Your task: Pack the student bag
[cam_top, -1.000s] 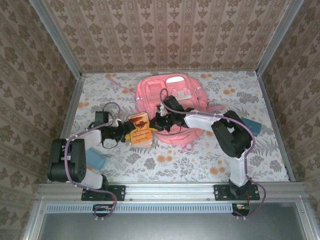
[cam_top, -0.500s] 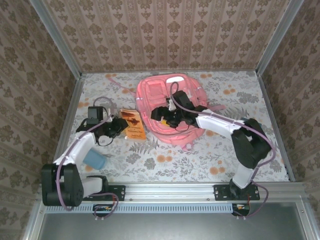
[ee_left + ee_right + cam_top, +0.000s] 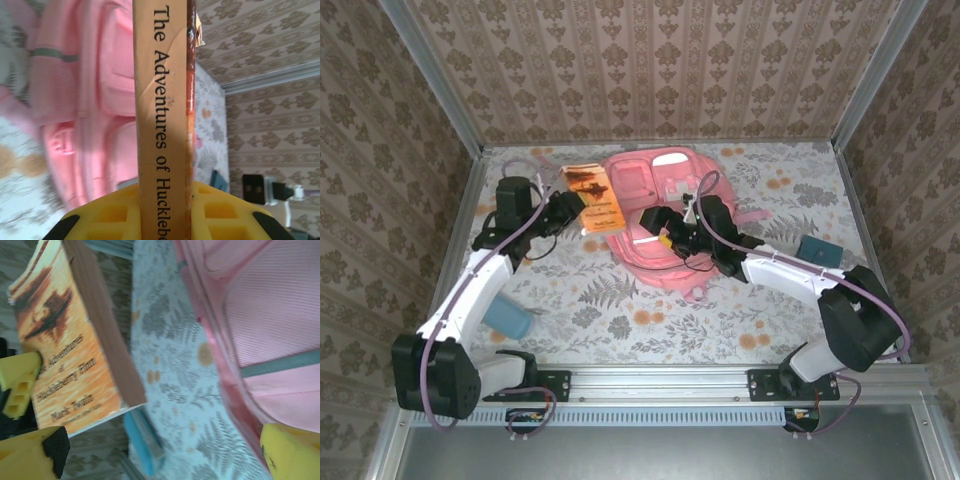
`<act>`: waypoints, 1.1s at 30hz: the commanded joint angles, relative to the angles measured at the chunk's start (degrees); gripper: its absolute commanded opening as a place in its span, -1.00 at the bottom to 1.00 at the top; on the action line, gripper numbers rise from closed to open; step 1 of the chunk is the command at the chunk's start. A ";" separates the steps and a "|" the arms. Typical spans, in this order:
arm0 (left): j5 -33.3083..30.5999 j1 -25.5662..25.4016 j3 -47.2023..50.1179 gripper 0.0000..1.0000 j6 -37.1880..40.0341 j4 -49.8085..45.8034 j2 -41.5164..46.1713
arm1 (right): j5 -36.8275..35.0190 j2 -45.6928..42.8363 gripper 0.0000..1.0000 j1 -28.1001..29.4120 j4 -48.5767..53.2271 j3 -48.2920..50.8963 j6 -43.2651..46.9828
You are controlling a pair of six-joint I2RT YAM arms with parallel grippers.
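The student bag [image 3: 665, 200] is a large pink backpack lying flat at the table's far middle; its pink fabric shows in the left wrist view [image 3: 75, 100] and the right wrist view [image 3: 270, 315]. My left gripper [image 3: 568, 207] [image 3: 165, 200] is shut on an orange paperback book [image 3: 593, 196] [image 3: 162, 125] and holds it raised at the bag's left edge, spine toward its camera. My right gripper [image 3: 662, 230] [image 3: 160, 460] stands open over the bag's near-left part with nothing between its yellow fingers [image 3: 292, 450]. The book's cover [image 3: 65, 340] faces that camera.
A light-blue block [image 3: 506, 318] [image 3: 142, 442] lies on the floral tablecloth at the near left. A teal item [image 3: 817, 248] sits at the right, beside the right arm. Patterned walls enclose the table on three sides.
My left gripper has closed on the book and carried it up and away, from the bag's near-left side to its far-left edge. My right gripper has opened wide and drawn back rightward.
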State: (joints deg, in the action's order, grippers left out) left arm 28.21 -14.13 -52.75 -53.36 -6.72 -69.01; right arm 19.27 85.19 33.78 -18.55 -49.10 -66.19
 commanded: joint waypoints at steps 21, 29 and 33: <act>-9.90 -9.25 -1.13 -0.64 -24.82 30.71 -6.29 | 1.58 13.49 0.78 0.42 -36.51 -7.34 -34.22; -10.45 -9.69 1.09 -0.64 -25.56 31.99 -6.18 | -2.61 13.69 0.36 -0.07 -38.62 -6.27 -33.89; -9.64 -9.78 2.15 -0.63 -25.97 31.59 -6.04 | -4.14 13.34 0.01 -0.08 -39.45 -5.33 -32.91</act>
State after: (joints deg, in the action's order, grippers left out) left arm 18.15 -23.59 -51.03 -78.08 20.18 -75.42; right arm 17.98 98.94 34.00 -54.26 -55.40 -99.09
